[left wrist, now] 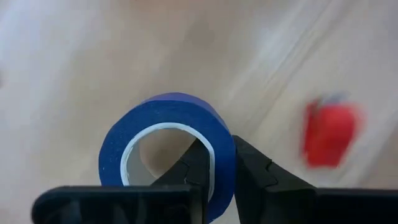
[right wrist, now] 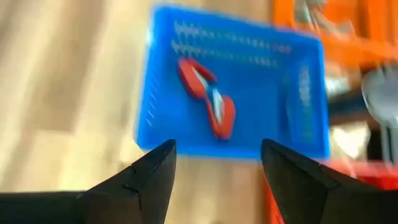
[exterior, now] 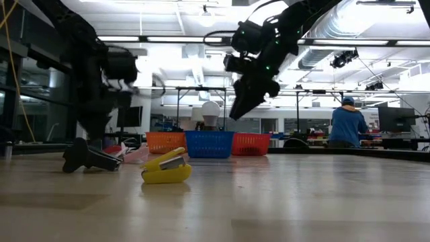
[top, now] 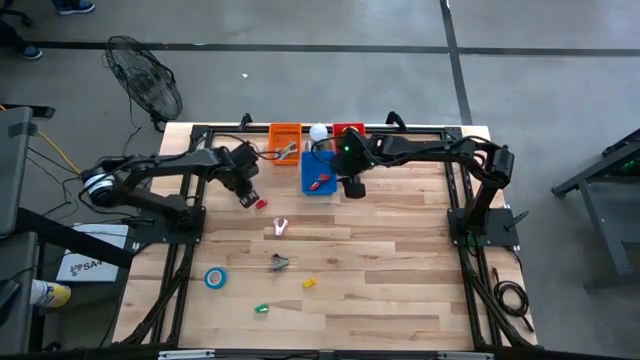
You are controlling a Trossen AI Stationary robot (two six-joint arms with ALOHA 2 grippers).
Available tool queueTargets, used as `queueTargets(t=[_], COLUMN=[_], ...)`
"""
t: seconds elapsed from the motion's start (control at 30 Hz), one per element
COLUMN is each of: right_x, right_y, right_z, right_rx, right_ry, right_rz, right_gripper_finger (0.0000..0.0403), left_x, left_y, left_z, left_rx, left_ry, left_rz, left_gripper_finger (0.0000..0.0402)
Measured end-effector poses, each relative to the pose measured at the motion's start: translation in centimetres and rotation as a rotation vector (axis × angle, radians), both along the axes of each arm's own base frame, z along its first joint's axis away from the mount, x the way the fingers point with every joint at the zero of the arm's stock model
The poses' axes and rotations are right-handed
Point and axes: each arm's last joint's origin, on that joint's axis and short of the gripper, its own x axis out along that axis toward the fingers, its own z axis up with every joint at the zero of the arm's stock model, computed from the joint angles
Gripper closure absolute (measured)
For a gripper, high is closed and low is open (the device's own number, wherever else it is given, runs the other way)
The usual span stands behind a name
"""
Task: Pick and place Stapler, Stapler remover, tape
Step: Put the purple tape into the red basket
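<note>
Left hand (left wrist: 214,168) pinches the wall of a blue tape roll (left wrist: 168,134), lifted above the desk (top: 400,240) for carrying. Right hand (right wrist: 217,165) hangs released over the blue basket (right wrist: 298,81), where a red stapler (right wrist: 208,99) lies.

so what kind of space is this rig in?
Looks like an open lab or workshop, not a home. The low view shows exposed silver ceiling ducting, a person in blue at a bench with monitors, and the high view shows a bare concrete floor around the wooden slat table.
</note>
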Motion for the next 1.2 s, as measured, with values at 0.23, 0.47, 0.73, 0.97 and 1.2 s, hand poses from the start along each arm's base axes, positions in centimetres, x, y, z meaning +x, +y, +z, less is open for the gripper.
queueTargets(t=[0.23, 0.47, 0.73, 0.97, 1.2], right_x=[1.1, 1.3, 1.1, 1.2, 1.4], right_y=[0.4, 0.8, 2.2, 3.9, 4.3], right_z=[0.4, -0.7, -0.9, -0.1, 1.2], right_rx=[0.019, -0.054, -0.099, -0.173, -0.225], right_ry=[-0.206, -0.459, -0.723, -0.874, -0.991], right_rz=[0.150, 0.201, 0.241, 0.277, 0.291], right_gripper_finger=[0.0176, 0.0176, 0.0176, 0.0176, 0.0176], left_x=[0.6, 2.5, 4.5, 5.0, 5.4], left_y=[-0.9, -2.7, -4.1, -4.3, -4.4], left_z=[3.0, 5.7, 8.1, 9.4, 10.1], left_rx=[0.086, 0.168, 0.273, 0.304, 0.316], left_ry=[-0.245, -0.537, -0.820, -0.979, -1.075], left_rz=[-0.136, -0.394, -0.610, -0.703, -0.769], left_gripper_finger=[0.0366, 0.0366, 0.0366, 0.0366, 0.0366])
